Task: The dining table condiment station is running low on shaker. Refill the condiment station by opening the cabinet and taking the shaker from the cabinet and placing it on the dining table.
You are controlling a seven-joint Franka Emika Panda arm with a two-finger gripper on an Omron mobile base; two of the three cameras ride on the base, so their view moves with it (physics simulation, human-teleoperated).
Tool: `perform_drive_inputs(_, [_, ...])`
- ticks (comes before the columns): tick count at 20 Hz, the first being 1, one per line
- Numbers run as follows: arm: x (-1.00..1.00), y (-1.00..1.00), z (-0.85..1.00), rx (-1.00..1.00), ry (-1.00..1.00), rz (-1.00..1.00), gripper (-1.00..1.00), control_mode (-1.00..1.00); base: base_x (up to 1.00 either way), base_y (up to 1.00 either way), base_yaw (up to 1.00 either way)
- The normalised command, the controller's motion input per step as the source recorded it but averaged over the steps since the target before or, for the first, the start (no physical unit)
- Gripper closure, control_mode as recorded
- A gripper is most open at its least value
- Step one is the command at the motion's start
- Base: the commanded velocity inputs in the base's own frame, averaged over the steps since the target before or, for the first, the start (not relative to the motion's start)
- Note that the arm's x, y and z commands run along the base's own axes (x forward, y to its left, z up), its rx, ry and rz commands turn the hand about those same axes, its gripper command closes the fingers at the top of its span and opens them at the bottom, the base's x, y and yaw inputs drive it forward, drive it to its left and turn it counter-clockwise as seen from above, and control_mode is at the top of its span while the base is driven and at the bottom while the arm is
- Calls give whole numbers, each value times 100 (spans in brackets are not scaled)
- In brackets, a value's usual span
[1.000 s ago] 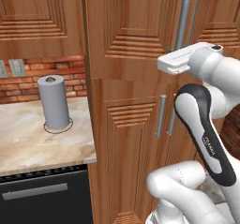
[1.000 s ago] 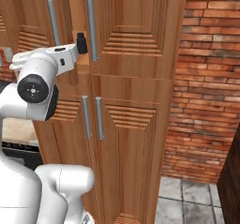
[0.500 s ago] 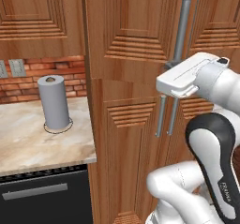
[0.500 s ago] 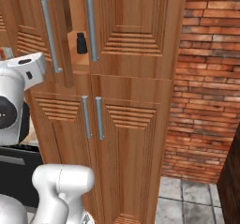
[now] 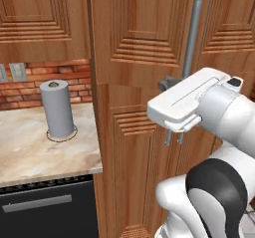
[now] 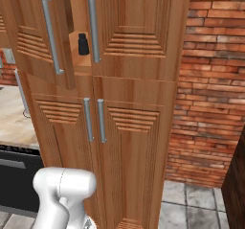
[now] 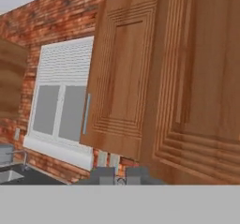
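The cabinet has its left upper door swung partly out, and the right upper door is closed. In the gap, the small black shaker stands upright on the inner shelf. In the left base view the open door's long grey handle runs down just behind my hand. My gripper sits beside that bar at its lower end. In the hand view its fingertips stand together, shut on nothing, my gripper facing a wooden door panel. The dining table is out of view.
A grey paper towel roll stands on the marbled counter left of the cabinet, above a black appliance front. Lower cabinet doors carry short handles. A brick wall lies to the right. A window lies beyond.
The left upper door has swung further open. My arm has pulled back and lower, leaving the right base view. The fingers have closed from half open.
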Motion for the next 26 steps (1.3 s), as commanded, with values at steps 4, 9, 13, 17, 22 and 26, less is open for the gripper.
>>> perform_drive_inputs(4, [-64,-84,11,18,1,-7,-100,-100,0,0,0])
perform_drive_inputs(9, [-45,-100,0,36,8,-8,-100,-100,0,0,0])
perform_drive_inputs(13, [-23,-100,-44,43,10,-2,-100,-100,0,0,0])
perform_drive_inputs(17, [0,-100,-78,42,12,0,-100,-100,0,0,0])
perform_drive_inputs(22, [83,-68,-35,41,34,-7,-100,-100,0,0,0])
perform_drive_inputs(26, [100,-17,0,24,27,-3,-100,-100,0,0,0])
